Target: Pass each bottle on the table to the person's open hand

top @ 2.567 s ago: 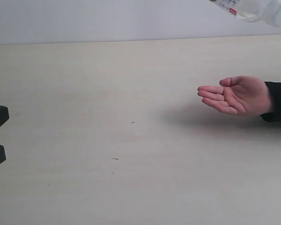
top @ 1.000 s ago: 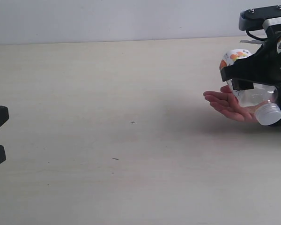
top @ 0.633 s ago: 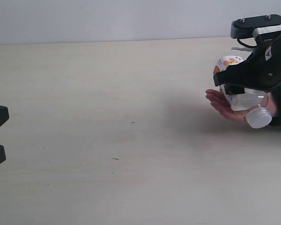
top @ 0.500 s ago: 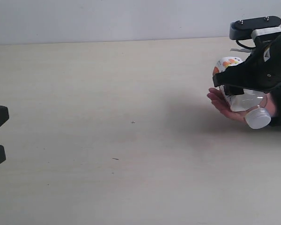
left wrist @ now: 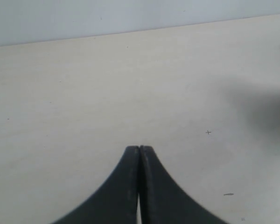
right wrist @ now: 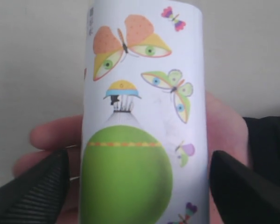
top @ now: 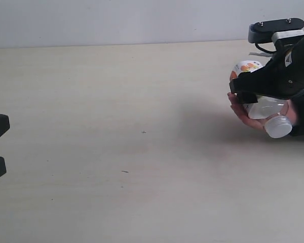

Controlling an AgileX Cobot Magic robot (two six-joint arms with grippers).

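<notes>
One clear plastic bottle with a white butterfly-and-apple label (right wrist: 144, 116) lies in the person's open hand (top: 241, 112) over the pale beige table (top: 116, 91). The right gripper (right wrist: 140, 184) has its jaws spread just clear of the bottle, while the left gripper (left wrist: 139, 186) has its jaws pressed together, empty. The bottle is likely light, slick and squashy; take it mid-label.

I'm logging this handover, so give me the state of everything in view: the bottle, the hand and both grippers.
Bottle: on its side, lying across the palm, cap on.
Person's hand: palm up, cupped under the bottle.
Right gripper: open, fingers either side of the bottle, with a gap showing on one side.
Left gripper: shut, fingers pressed together, holding nothing.
</notes>
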